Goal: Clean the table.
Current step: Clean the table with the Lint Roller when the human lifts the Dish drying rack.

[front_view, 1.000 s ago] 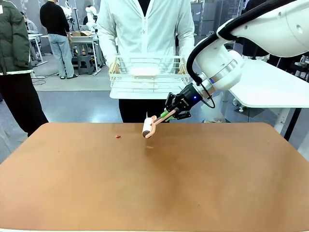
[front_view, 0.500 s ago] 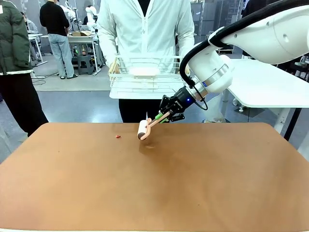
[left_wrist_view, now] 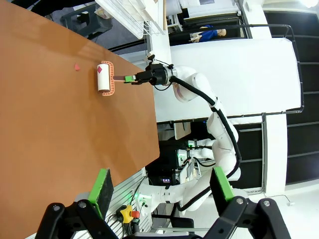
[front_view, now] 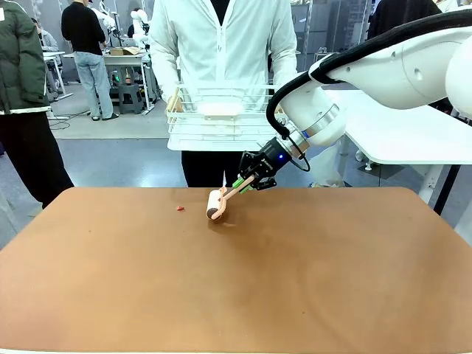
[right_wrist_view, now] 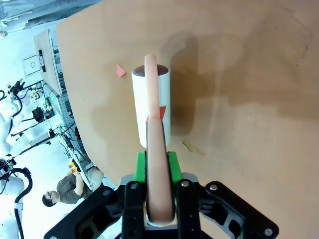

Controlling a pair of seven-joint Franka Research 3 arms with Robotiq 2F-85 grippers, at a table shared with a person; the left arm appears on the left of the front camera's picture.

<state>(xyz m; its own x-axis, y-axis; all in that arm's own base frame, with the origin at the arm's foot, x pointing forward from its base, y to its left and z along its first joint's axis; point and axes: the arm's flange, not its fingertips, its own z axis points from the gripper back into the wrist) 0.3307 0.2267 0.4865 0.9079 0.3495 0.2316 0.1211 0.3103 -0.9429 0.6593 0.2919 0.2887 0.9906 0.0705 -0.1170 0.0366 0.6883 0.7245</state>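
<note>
One lint roller, one red scrap on table.

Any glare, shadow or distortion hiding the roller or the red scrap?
Front view: sharp, evenly lit; soft sheen on the table, faint shadow under the lint roller. Right wrist view: wide-angle warp at the borders; roller casts a dark shadow; right pincer crisp. Left wrist view: rolled sideways, whites blown out, red scrap clear.
</note>
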